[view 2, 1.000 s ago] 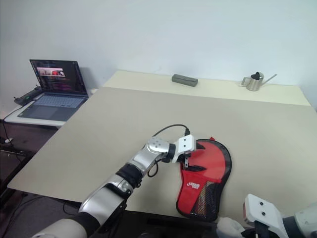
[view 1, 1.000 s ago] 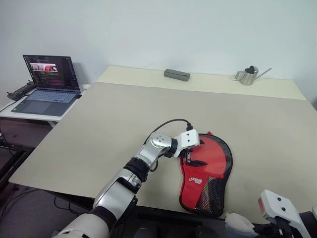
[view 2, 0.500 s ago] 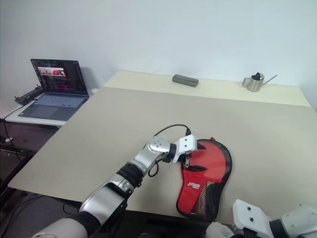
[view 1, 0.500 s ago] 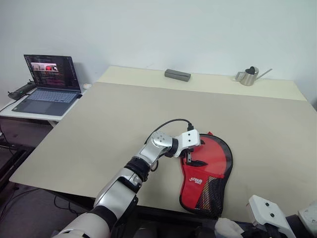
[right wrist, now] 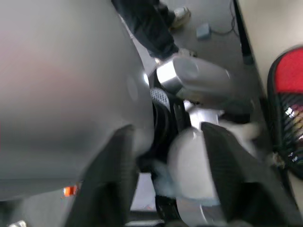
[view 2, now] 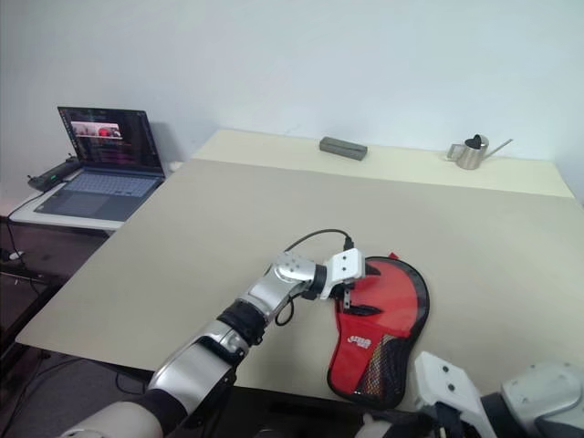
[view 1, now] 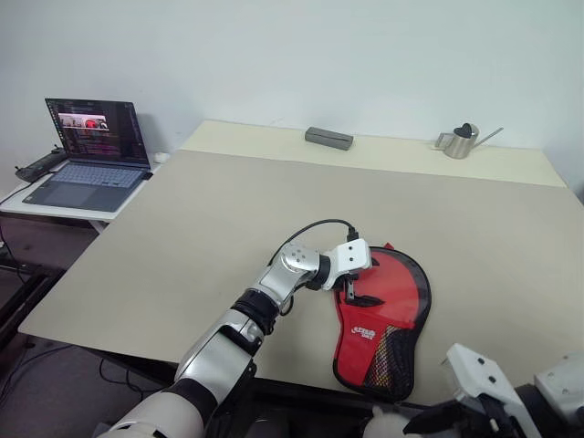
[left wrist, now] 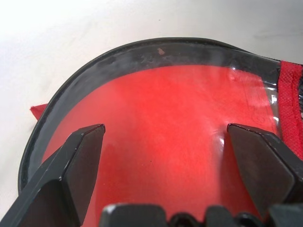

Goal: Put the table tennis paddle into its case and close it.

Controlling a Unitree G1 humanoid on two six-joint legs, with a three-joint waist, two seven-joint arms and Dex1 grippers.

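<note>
Case (view 1: 383, 315) lies at the tabletop (view 1: 182, 228) near edge — red paddle (left wrist: 161, 137) seen inside. Left end effector (view 1: 349, 290) spread wide over it; right end effector (right wrist: 165, 179) parted, empty. Watering can (view 1: 459, 140) at far edge.

My right gripper (view 1: 461, 418) is half cut off at the bottom edge, and the laptop (view 1: 87, 151) screen's too tiny to read.

Left gripper (view 1: 349, 294) over the case (view 1: 383, 321) on table (view 1: 182, 237)
</note>
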